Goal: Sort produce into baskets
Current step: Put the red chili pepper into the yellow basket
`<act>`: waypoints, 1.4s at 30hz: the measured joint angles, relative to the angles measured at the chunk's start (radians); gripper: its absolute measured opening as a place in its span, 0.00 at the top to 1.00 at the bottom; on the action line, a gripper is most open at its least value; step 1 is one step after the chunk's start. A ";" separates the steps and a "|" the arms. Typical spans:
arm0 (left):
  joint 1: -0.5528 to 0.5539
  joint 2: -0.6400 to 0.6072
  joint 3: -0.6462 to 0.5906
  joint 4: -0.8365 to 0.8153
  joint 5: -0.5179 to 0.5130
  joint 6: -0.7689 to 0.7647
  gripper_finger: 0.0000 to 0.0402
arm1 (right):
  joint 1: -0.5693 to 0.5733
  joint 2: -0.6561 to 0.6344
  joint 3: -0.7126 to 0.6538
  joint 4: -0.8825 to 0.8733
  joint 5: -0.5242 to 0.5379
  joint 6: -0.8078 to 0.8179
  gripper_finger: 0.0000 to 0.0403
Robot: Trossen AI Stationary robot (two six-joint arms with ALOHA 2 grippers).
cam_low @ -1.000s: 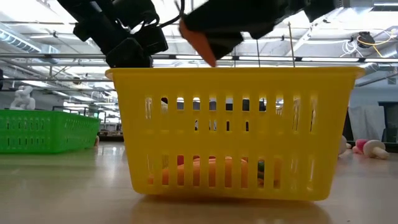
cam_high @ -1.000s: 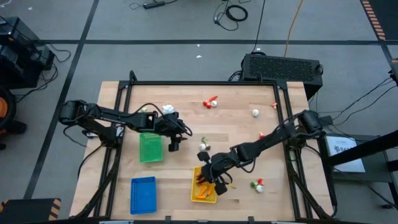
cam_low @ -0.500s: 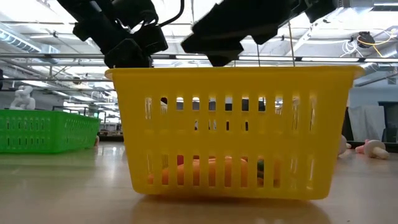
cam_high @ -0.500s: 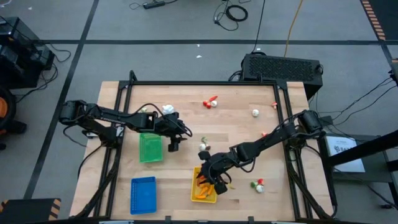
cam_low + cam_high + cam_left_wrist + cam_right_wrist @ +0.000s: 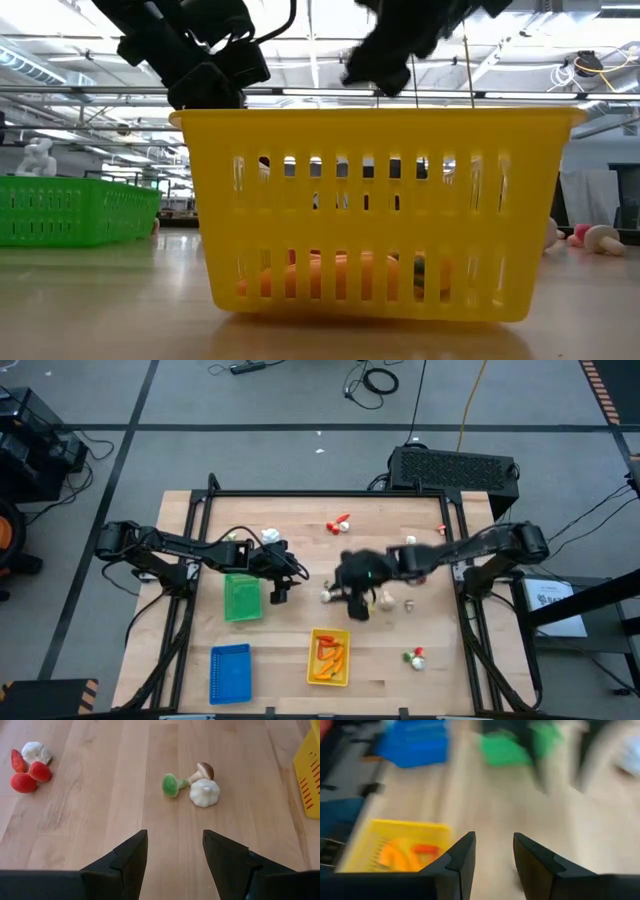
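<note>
Three baskets stand on the wooden table: green, blue and yellow; the yellow one holds orange and red produce. My left gripper hovers open beside the green basket, nothing between its fingers. Ahead of it lie a green mushroom, a brown mushroom and a white bulb. My right gripper, blurred, hangs open and empty above the table's middle, beyond the yellow basket.
Loose produce lies scattered: a white bulb and red pieces near the far edge, a white piece, a red-and-white piece right of the yellow basket. Bare wood lies between the baskets.
My right gripper has let go of an orange piece over the yellow basket, then risen and swung fast toward the table's far edge, to the middle of the table, rolling as it went. The left arm has kept still.
</note>
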 joint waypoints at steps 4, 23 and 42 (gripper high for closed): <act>0.000 0.000 0.000 0.006 -0.003 -0.001 0.51 | -0.163 -0.004 0.000 -0.065 -0.002 0.010 0.68; 0.001 0.000 0.000 0.012 -0.073 -0.053 0.51 | -0.662 0.371 0.336 -0.347 -0.012 -0.609 0.57; 0.011 0.000 0.000 0.099 -0.152 -0.013 0.51 | -0.674 0.658 0.572 -0.545 0.068 -0.997 0.67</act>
